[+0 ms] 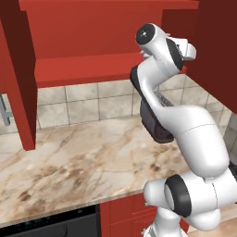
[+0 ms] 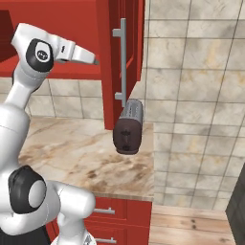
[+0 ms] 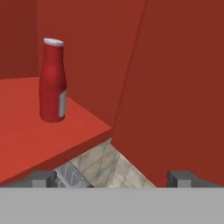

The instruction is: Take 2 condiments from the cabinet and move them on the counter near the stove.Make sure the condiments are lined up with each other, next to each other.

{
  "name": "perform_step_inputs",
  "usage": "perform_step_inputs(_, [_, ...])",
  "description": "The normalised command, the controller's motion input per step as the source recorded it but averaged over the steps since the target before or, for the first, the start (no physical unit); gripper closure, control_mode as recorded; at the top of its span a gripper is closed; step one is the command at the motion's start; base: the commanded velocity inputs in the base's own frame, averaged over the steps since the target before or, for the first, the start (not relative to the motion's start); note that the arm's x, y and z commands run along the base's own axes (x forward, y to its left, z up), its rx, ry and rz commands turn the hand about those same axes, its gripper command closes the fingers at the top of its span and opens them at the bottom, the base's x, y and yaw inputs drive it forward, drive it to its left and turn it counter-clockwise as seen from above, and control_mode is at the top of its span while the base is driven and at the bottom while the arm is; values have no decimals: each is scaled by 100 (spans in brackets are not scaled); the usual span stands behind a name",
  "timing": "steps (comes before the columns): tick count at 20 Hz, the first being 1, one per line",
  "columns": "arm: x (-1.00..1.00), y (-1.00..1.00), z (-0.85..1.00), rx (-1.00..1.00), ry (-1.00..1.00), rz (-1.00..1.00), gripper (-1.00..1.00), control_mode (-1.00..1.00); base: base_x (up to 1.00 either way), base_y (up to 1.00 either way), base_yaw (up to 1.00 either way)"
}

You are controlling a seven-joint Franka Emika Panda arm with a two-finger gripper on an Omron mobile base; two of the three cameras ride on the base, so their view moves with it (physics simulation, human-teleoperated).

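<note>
- Cabinet (image 1: 92,69): flat, matte red panels with hard square edges, and its shelf (image 3: 39,131) is a smooth red slab ending in a sharp front lip. The open door (image 2: 112,62) stands just right of the wrist. Judged risk: a wide swing of the arm could knock the door or its silver bar handle (image 2: 123,62), or the wrist could catch the shelf lip on the way in.
- Bench (image 1: 78,157): polished beige marble-look slab with brown veining, well below the fingers. It looks slick, so a bottle set down tilted could slide or topple, spoiling the side-by-side line-up.
- Toaster (image 2: 129,128): a rounded dark box with a ribbed silver side, on the bench below the fingers and close to the arm's path. A low descent with a bottle could clip it.
- Red bottle (image 3: 53,81): smooth, glossy, waisted cylinder with a pale cap and a small grey label, upright on the shelf, ahead of the fingers and off to the left in the hand view, not between them. Its tall, narrow shape looks tippy; a fingertip arriving off-centre could push it over or deeper into the cabinet.
- Fingers (image 3: 114,178): small dark grey blocks, spread fully apart and empty. Closing too high would pinch the tapered neck, and the bottle may slip out.
</note>
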Motion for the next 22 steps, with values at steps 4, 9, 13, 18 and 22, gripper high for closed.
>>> perform_step_inputs(4, [14, -9, 0, 0, 0, -4, -100, -100, 0, 0, 0])
perform_step_inputs(9, [18, -4, 0, 0, 0, -2, -100, -100, 0, 0, 0])
perform_step_inputs(13, [18, 0, 0, 0, 0, 0, -100, -100, 0, 0, 0])
perform_step_inputs(18, [26, 0, 0, 0, 0, 0, -100, -100, 0, 0, 0])
perform_step_inputs(22, [24, 0, 0, 0, 0, 0, -100, -100, 0, 0, 0])
